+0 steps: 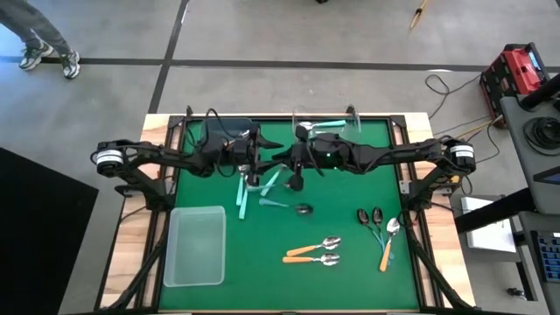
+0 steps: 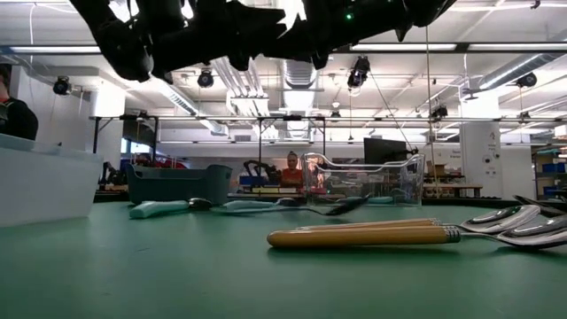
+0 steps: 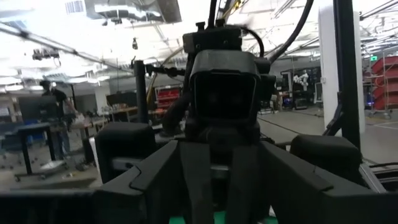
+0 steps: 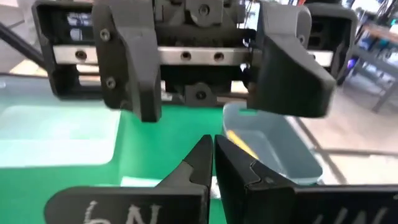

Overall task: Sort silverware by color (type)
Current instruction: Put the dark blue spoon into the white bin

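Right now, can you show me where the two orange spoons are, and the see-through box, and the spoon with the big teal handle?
orange spoons [image 1: 311, 254]: high view, between the pair, on the upper one's handle.
see-through box [image 1: 194, 246]: high view, its bare floor.
teal-handled spoon [image 1: 242, 199]: high view, middle of its handle.

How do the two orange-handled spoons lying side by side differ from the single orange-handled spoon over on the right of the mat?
The paired orange spoons lie roughly crosswise on the mat, bowls toward the right; the single orange spoon runs nearly front to back, bowl toward the far side. The pair lies alone on open green mat; the single one sits beside two dark-bowled spoons. Both have orange handles and silver bowls.
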